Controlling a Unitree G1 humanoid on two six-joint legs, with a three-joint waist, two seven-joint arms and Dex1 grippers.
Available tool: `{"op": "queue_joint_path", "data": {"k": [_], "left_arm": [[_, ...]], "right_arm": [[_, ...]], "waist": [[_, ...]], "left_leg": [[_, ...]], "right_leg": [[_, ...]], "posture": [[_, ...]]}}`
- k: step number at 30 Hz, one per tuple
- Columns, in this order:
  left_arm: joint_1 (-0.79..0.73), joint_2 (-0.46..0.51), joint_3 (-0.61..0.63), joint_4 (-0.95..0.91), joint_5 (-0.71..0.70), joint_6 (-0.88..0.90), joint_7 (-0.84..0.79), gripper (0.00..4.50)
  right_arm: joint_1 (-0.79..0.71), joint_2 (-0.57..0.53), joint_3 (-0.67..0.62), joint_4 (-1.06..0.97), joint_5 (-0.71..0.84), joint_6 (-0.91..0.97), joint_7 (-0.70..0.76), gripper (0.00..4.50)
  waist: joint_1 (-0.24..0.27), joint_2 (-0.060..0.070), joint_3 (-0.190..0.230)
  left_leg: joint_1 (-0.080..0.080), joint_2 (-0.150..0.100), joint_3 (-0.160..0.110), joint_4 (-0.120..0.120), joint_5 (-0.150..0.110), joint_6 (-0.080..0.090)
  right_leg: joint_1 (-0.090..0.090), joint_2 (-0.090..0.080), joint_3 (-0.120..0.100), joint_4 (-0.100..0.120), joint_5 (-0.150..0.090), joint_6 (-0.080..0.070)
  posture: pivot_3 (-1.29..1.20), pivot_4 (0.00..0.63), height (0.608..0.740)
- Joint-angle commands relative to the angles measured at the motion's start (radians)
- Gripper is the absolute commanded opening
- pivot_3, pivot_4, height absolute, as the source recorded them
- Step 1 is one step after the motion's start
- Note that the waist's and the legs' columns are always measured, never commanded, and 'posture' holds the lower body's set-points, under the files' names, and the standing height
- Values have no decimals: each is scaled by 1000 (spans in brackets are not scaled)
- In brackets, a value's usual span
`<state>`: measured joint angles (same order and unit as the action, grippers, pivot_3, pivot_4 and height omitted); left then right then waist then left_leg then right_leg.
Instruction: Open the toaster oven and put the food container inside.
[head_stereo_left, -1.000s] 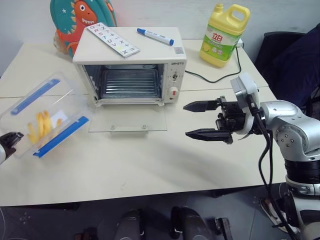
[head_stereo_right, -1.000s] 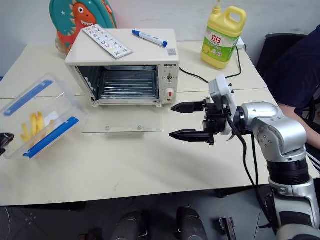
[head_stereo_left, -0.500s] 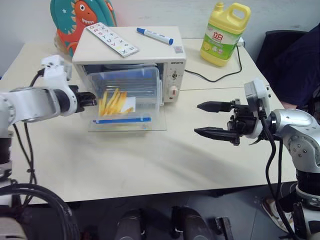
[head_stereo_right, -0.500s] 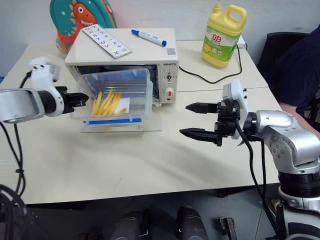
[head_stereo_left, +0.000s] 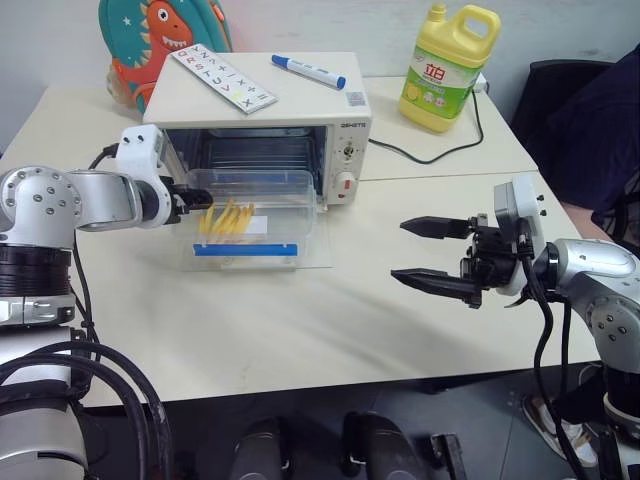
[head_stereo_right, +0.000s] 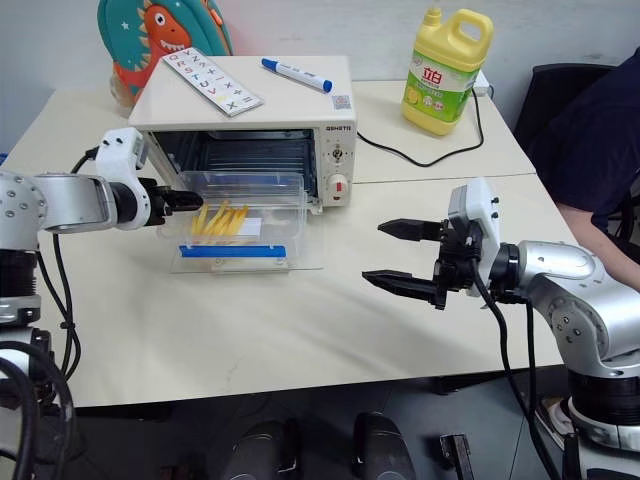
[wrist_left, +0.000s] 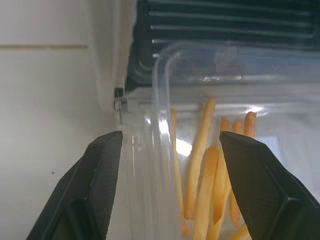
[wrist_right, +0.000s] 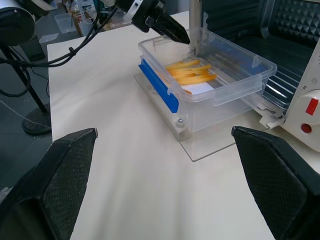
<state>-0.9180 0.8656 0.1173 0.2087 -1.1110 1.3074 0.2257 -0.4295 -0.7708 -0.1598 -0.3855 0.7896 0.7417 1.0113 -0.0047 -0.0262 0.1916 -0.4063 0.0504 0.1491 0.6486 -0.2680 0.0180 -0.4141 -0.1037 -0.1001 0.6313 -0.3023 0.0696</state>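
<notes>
The toaster oven (head_stereo_left: 262, 130) is seen at the far side of the table (head_stereo_left: 300, 330), its glass door (head_stereo_left: 318, 252) dropped flat onto the tabletop. The food container (head_stereo_left: 255, 215) is set on that open door, its far end at the oven's mouth, seemingly just inside the opening, though this cannot be told for certain. Yellow food strips (head_stereo_left: 228, 217) are visible through the clear plastic.

The left gripper (head_stereo_left: 197, 197) is placed at the container's left end. In the left wrist view its fingers (wrist_left: 102, 175) are spread on either side of the container's wall, with a gap on each side, so nothing is clamped.

The right gripper (head_stereo_left: 425, 252) is held well apart to the right, above the table, its jaws wide and empty.

A marker (head_stereo_left: 309, 71), a letter card (head_stereo_left: 224, 78) and a yellow jug (head_stereo_left: 447, 70) are also seen.
</notes>
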Motion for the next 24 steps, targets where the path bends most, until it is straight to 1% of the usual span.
{"op": "queue_joint_path", "data": {"k": [1,2,4,7,10,11,13,14,15,16,17,19,21,24], "left_arm": [[64,17,153,-140,-37,-6,-82,3289],[101,14,205,-182,-55,-9,-98,3289],[178,4,312,-263,-108,-13,-125,3289],[309,10,433,-411,-196,-36,-263,2688],[443,46,497,-556,-248,-60,-467,1730],[472,54,507,-581,-252,-71,-509,1391],[576,94,505,-646,-202,-99,-644,789],[633,115,495,-682,-166,-120,-709,443],[695,137,478,-718,-114,-156,-767,137],[754,156,444,-746,-43,-204,-804,22],[802,167,388,-767,47,-261,-815,22],[821,145,239,-795,228,-366,-741,22],[802,108,164,-792,316,-406,-679,22],[778,61,108,-761,395,-415,-624,22]], "right_arm": [[-30,17,12,-3,14,0,-18,4130],[-40,27,16,9,23,8,-24,3924],[-58,45,28,26,35,16,-25,3263],[-83,77,68,48,24,12,-22,2252],[-108,119,123,63,8,8,-16,1180],[-113,128,134,67,5,8,-15,796],[-125,159,179,81,-20,-9,-7,149],[-132,179,201,92,-33,-17,-9,0],[-138,202,225,102,-50,-27,-14,0],[-144,227,253,116,-72,-41,-21,0],[-151,260,295,139,-117,-78,-26,0],[-197,376,356,254,-257,-156,-171,0],[-224,443,366,326,-316,-183,-237,0],[-229,479,379,366,-348,-211,-226,0]], "waist": [[1,0,0],[0,0,0],[1,0,0],[0,0,0],[-1,0,0],[-1,0,0],[0,0,0],[-1,0,0],[-2,0,0],[-3,0,0],[-5,0,0],[-9,0,-1],[-11,1,-1],[-7,1,-1]], "left_leg": [[0,0,0,0,0,0],[0,0,0,0,0,0],[0,0,0,0,0,0],[0,0,-1,0,0,0],[0,-1,-1,0,0,0],[0,-1,-1,0,0,0],[0,-1,-1,0,-1,-2],[0,-1,-1,-1,-2,-2],[0,-2,-1,-1,-2,-3],[1,-2,0,-2,-2,-4],[1,-2,0,-2,-3,-5],[2,-2,-1,-3,-4,-6],[1,-2,-1,-3,-3,-7],[-3,-2,-1,-3,-3,-6]], "right_leg": [[0,0,1,0,0,0],[0,-1,2,0,0,0],[0,-1,4,0,0,0],[0,-2,5,0,0,0],[0,-3,5,0,0,0],[0,-3,5,0,0,0],[0,-3,4,0,0,0],[0,-3,4,0,0,-1],[0,-4,4,0,0,-1],[0,-4,4,0,0,-1],[0,-4,4,0,0,-1],[0,-4,4,0,-1,-2],[-1,-4,4,0,0,-4],[-4,-5,3,0,1,-4]], "posture": [[0,150,740],[0,150,740],[0,150,740],[0,150,740],[0,150,740],[0,150,740],[0,150,740],[0,150,740],[0,150,740],[0,150,740],[0,150,740],[0,150,740],[0,150,740],[0,150,740]]}}
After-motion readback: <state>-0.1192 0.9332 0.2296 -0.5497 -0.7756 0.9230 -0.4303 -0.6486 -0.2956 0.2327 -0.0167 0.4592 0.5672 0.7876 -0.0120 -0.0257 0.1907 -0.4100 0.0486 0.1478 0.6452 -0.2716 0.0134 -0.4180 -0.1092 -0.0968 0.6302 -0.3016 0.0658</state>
